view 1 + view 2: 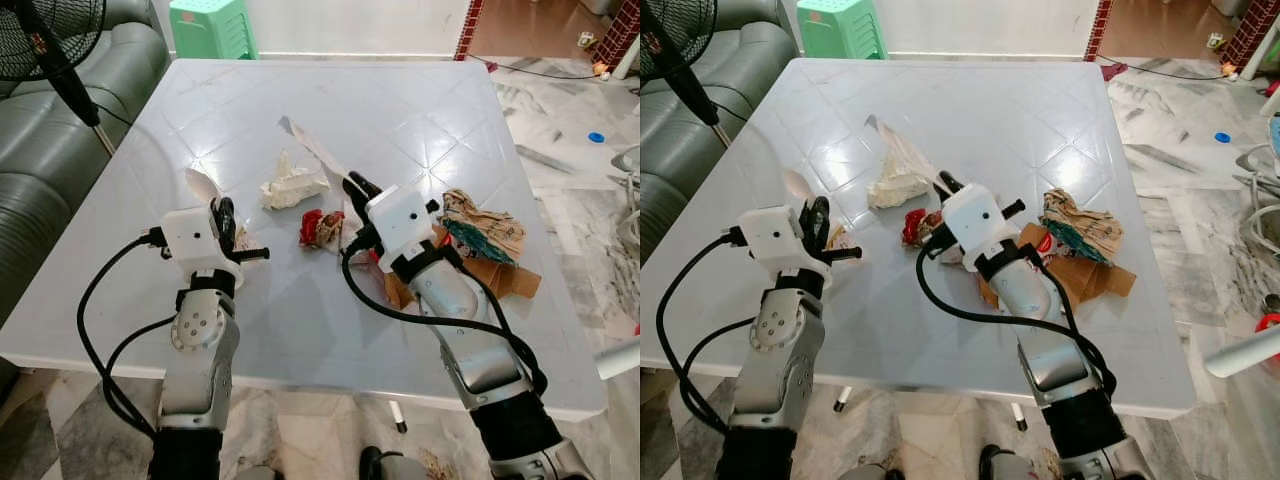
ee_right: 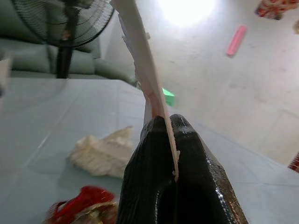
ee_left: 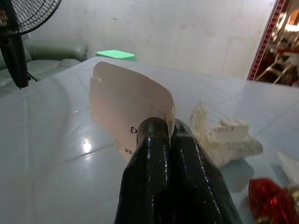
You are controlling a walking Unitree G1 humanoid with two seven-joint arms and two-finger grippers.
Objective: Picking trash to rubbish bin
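Clearly the pick-up step is done for two pieces, since both grippers are clamped on trash above the white table (image 1: 420,110), which serves as the landmark. On the table, towards its right edge, lies the biggest heap: brown cardboard and crumpled printed paper (image 1: 485,235). Near the table's middle sits a crumpled white tissue (image 1: 290,187), and just in front of it a red wrapper (image 1: 320,228).

The right gripper (image 2: 174,122) has its fingers pressed together on a long white paper strip (image 1: 312,148), which rises from the grip and leans back over the table's middle. The left gripper (image 3: 169,127), over the table's front left part, pinches a pale card flap (image 3: 128,105) with faint print near the grip.

My reading is that the next move calls for carrying both pieces away from the table to the rubbish bin and letting go there; the thin strip may flop or slip on the way.

No bin can be made out around the table, so its place is unknown. The right arm covers part of the cardboard heap, and the print on the card is too cut off to read
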